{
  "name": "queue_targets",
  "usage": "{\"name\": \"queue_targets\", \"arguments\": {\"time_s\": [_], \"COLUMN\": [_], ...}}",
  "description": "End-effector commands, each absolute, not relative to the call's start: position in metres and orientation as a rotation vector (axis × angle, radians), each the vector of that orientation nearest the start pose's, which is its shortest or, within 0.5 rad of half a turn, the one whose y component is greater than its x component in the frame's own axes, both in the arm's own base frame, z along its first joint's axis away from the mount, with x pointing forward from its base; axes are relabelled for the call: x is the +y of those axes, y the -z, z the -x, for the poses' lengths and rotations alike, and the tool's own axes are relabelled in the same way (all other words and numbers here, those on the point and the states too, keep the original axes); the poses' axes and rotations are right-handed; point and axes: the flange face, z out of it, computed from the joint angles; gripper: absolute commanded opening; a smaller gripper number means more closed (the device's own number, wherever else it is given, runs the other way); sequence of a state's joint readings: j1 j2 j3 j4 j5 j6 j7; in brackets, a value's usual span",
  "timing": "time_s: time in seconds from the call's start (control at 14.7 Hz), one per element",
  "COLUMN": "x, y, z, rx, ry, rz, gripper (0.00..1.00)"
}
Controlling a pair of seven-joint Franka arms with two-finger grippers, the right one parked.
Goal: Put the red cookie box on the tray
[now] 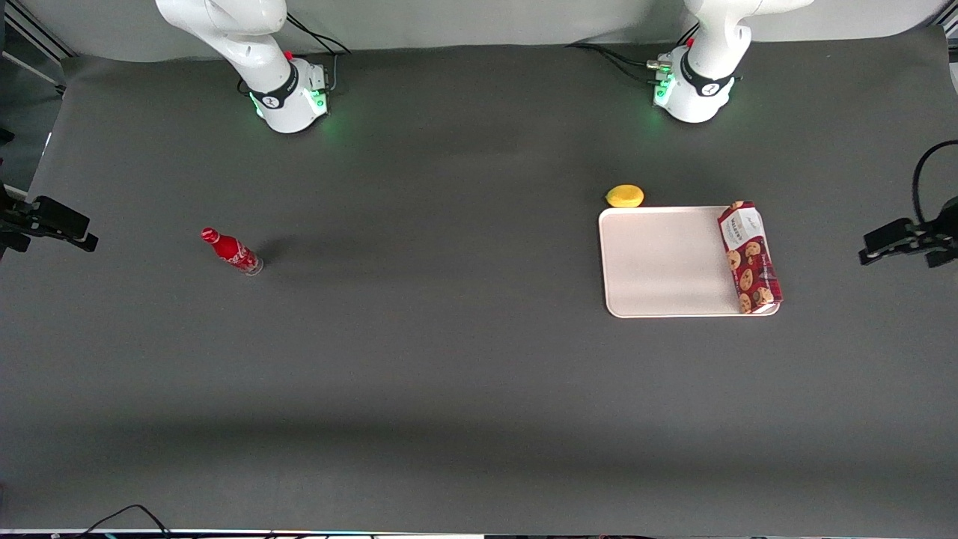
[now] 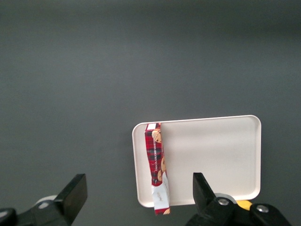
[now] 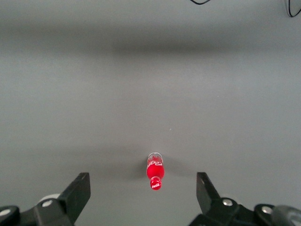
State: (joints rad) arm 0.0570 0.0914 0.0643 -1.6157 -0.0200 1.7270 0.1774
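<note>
Dark grey matting covers the whole bench (image 1: 449,359), and on it, toward the working arm's end, lies the tray (image 1: 658,262), a broad cream rectangle with a low rim. Its only load is the red cookie box (image 1: 749,257), which lies flat along one short edge; the white label end pokes slightly past the rim, the rest rests inside. The pincer (image 2: 140,200) hangs high above the tray with its fingers spread wide and nothing between them, well clear of the carton. By my reading the placing step is done, and what remains calls only for drawing the arm away without brushing the box. A yellow lemon (image 1: 624,196) sits on the bench just beside the tray's rim, farther from the front camera. Toward the parked arm's end stands a small red bottle (image 1: 231,251).
</note>
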Motion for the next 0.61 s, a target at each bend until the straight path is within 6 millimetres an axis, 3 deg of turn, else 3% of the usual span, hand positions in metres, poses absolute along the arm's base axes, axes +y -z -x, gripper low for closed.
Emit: {"name": "queue_targets", "arguments": {"time_s": [0.0, 0.27, 0.54], "x": [0.049, 0.03, 0.023], "y": [-0.624, -0.656, -0.664], "z": [-0.574, -0.55, -0.543], "rx": [0.096, 0.145, 0.156], "ry": [0.061, 0.096, 0.092], "rz": [3.09, 3.089, 3.091], "gripper": [1.0, 1.0, 1.0]}}
